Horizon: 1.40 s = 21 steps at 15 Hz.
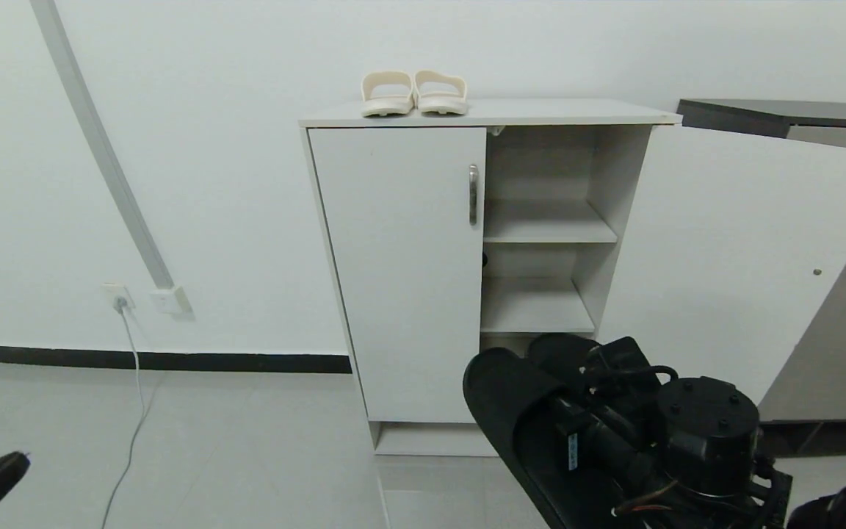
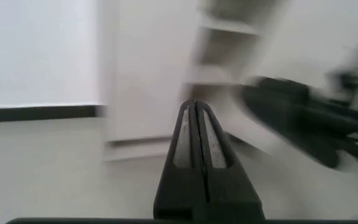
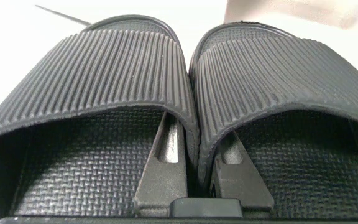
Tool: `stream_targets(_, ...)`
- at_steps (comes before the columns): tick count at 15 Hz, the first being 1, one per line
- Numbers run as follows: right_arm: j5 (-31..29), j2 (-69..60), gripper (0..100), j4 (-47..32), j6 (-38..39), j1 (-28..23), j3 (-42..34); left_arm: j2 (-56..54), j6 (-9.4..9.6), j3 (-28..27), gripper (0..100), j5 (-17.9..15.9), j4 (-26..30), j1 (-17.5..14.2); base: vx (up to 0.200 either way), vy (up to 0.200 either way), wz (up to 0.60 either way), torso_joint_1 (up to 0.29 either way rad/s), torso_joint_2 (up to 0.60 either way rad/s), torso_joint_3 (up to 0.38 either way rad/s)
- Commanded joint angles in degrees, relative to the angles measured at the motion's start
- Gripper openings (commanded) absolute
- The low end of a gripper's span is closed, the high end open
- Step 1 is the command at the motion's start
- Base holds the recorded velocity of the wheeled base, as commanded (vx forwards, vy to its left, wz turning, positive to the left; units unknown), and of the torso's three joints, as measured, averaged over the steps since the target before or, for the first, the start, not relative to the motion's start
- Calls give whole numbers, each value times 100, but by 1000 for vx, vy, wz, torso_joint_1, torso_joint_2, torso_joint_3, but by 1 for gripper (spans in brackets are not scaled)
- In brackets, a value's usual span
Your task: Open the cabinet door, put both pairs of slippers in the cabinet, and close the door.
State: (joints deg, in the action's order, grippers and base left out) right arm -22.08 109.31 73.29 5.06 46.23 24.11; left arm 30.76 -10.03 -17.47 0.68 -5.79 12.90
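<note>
Two at once: gripping the black slippers (image 1: 500, 386) in the right gripper (image 3: 197, 134), with one finger (image 3: 166, 155) inside each slipper under its ribbed strap. Pinching the two adjoining side walls together at a narrow gap. Holding the pair side by side and touching, above the floor (image 1: 247, 441), just in front of the open right half of the cabinet (image 1: 636, 220), at about the level of its lowest compartment, far ends pointing toward it.

Facing that cabinet with the right door (image 1: 724, 250) swung wide and the left door (image 1: 401, 279) shut, its metal handle (image 1: 473, 194) at the inner edge. Looking in past the open door at two bare shelves (image 1: 544, 224), one above the other.

Sitting on the cabinet's top, near its back edge and above the shut door's inner side: the cream slippers (image 1: 413, 94), side by side and touching.

Hanging low over the floor off to the left, well apart from the cabinet: the left gripper (image 2: 196, 112), fingers pressed flat together and clasping nothing.

Trailing down the wall to the floor, left of the cabinet: a grey cable (image 1: 133, 411) from a socket (image 1: 118, 294).
</note>
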Motion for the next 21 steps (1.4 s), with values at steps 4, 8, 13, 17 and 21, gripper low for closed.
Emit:
stream_targets(4, -60, 354, 0, -8, 13, -26, 181, -2548, 529, 1281, 0, 380, 210, -1764, 0, 0, 0, 0, 0, 0)
stream_targets(8, -77, 275, 0, 10, -5, -17, 138, -2566, 942, 1747, 0, -51, 113, -1782, 0, 0, 0, 0, 0, 0)
stream_targets(13, -86, 169, 0, 10, -31, 9, 138, -2733, 1205, 1747, 0, -306, 588, -1395, 0, 0, 0, 0, 0, 0)
stream_targets(17, -86, 178, 0, 10, -31, 9, 164, -3067, 1241, 1747, 0, -332, 588, -1272, 0, 0, 0, 0, 0, 0)
stream_targets(21, -992, 688, 0, -148, 48, 71, 1087, -3067, 1056, 1747, 0, -218, 588, -1272, 0, 0, 0, 0, 0, 0)
